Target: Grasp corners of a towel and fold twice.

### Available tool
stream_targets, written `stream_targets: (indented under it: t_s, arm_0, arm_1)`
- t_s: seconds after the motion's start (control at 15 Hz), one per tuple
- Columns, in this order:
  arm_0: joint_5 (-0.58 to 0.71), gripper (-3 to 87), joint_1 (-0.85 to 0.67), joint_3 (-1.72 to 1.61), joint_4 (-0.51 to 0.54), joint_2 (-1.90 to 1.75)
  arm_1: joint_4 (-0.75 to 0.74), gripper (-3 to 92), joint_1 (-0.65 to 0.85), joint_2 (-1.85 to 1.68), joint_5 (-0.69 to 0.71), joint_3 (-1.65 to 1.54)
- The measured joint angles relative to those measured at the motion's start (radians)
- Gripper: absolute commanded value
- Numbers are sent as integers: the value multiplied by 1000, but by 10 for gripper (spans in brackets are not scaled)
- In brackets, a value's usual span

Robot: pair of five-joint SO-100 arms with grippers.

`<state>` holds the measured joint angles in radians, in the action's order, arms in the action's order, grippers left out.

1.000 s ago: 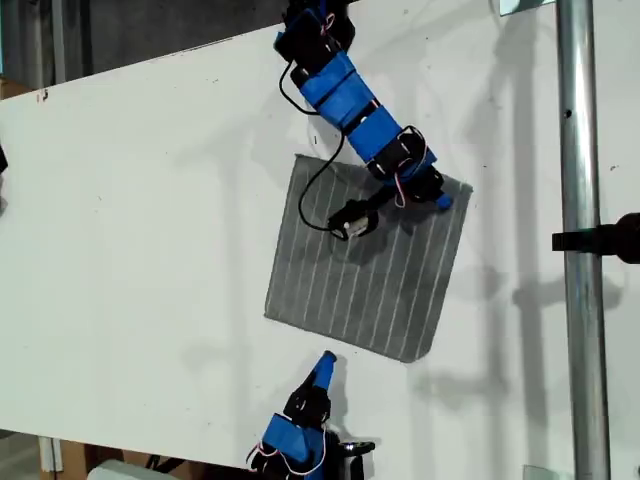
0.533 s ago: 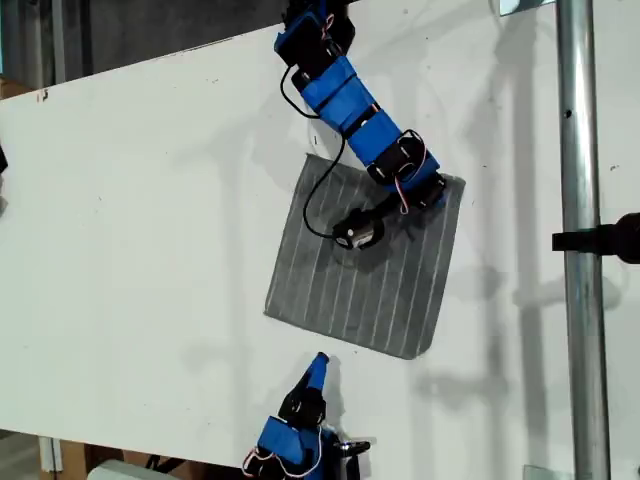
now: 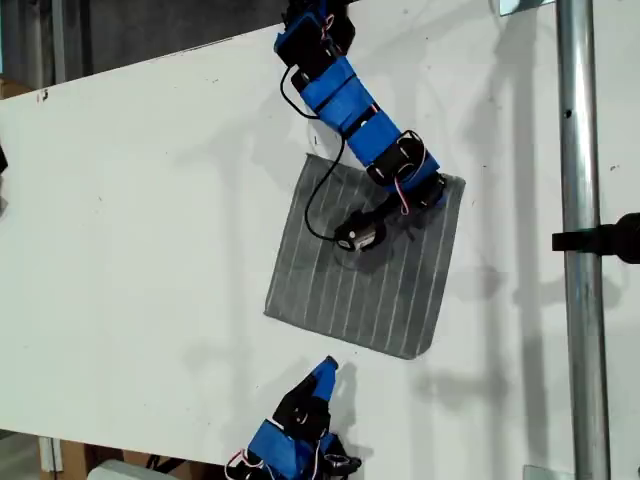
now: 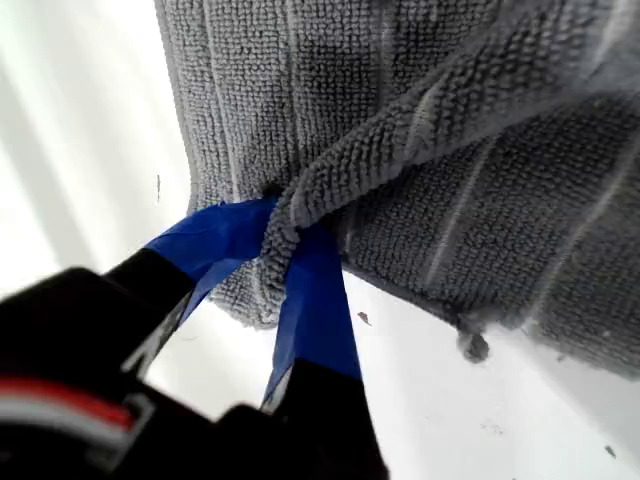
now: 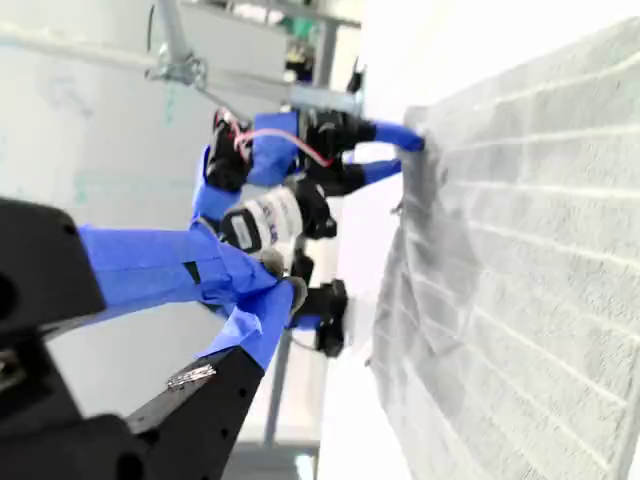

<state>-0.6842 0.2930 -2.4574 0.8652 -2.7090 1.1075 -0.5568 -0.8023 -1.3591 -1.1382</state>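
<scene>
Towel [image 3: 365, 265] lay mostly flat on the white surface [image 3: 150, 200], middle of the exterior view, slightly rotated. My first gripper [image 4: 285, 240] was clamped on a towel corner [image 4: 280, 225], cloth bunched into a ridge between the blue fingers [image 4: 315, 300]. In the exterior view that arm reached down from the top edge, with my first gripper [image 3: 436, 192] at the towel's upper corner on the exterior view's right. The rest of the towel [image 4: 450, 150] sat on the surface, grey with pale stripes.

My second gripper [image 3: 322, 376] sat near the exterior view's bottom edge, off the towel, just below its lower edge, touching nothing. In the second wrist view its fingers [image 5: 255, 320] were nearly together with nothing between them. That view looked across the towel [image 5: 520, 250] to the first arm at the far corner. A metal pole [image 3: 580, 240] ran down the exterior view's right.
</scene>
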Motion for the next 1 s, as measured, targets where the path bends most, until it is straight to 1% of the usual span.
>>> stream_targets:
  t_s: [0.13, 0.2, 0.27, 0.33, 0.4, 0.47, 0.53, 0.67, 0.73, 0.87, 1.0]
  arm_0:
    - [-60, -26, 100, 167, 43, 268]
    - [-98, -26, 143, 285, 114, 436]
    - [-104, -26, 181, 436, 201, 618]
    - [-98, -26, 190, 604, 308, 813]
    - [-80, -4, 189, 747, 377, 979]
    - [-81, 143, 186, 827, 396, 1092]
    - [-97, 377, 187, 853, 408, 1124]
    - [-222, 371, 187, 887, 453, 1126]
    - [-213, 396, 187, 887, 485, 1126]
    - [-216, 385, 187, 862, 472, 1134]
    - [-259, 379, 187, 801, 371, 1215]
  arm_1:
    - [0, -1, 2, 0, 0, 0]
    - [0, -1, 2, 0, 0, 0]
    - [0, -1, 2, 0, 0, 0]
    - [-3, -2, 2, 0, 0, 0]
    - [-5, -2, 2, -3, 0, 0]
    - [-5, -2, 2, -5, 0, 0]
    - [-5, -2, 2, -5, 0, 0]
    - [-5, -2, 2, -5, 0, 0]
    - [-5, -2, 2, -5, -6, 0]
    - [-8, -2, 2, -8, -15, -5]
    - [-8, -2, 2, -9, -15, -5]
